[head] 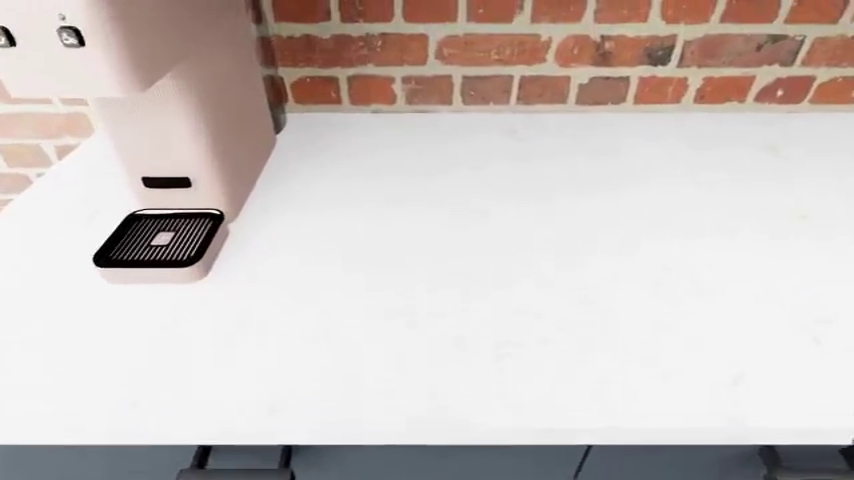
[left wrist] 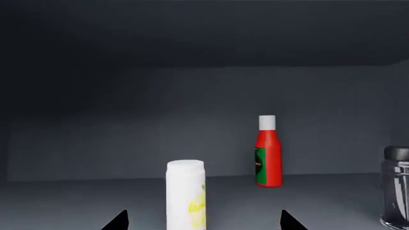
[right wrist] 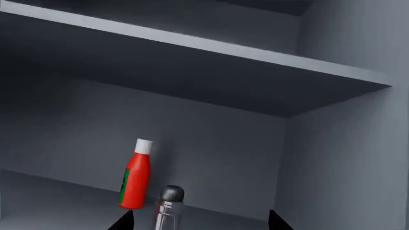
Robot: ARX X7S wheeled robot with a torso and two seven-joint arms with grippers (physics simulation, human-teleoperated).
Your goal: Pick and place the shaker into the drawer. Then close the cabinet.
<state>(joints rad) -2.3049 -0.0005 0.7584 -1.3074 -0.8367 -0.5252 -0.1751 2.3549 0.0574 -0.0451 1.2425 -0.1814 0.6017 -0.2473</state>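
Head view, left to right: a pale pink coffee machine (head: 174, 90) stands at the far left of the white tabletop (head: 534, 300), its black ribbed drip grille (head: 160, 240) facing up. A red brick wall (head: 561, 50) runs behind. Along the near edge, the slate blue-grey cabinet (head: 441, 465) shows as a thin strip, with black shapes at left and right that are too cropped to identify. Neither arm appears in this view.

Left wrist view: the camera looks into a dark grey compartment. The two black fingertips (left wrist: 118, 221) of the left hand (left wrist: 204, 223) stand well apart, with nothing between them gripped. A white cylindrical bottle with a yellow label (left wrist: 186, 194) stands upright between the tips, slightly beyond them; contact cannot be told. Farther back, a red sauce bottle with a white cap (left wrist: 267, 152) stands upright near the rear wall. At the frame edge, the shaker (left wrist: 396, 191), clear glass with a dark grey cap, stands upright on the same floor.

Right wrist view: a grey shelf (right wrist: 211, 52) crosses overhead, and a side wall (right wrist: 345, 158) closes the compartment. The right hand (right wrist: 201, 223) is spread wide, only its black tips visible. The shaker stands upright between the tips, beyond them, ungripped, just beside the red sauce bottle. The drawer is not in view.
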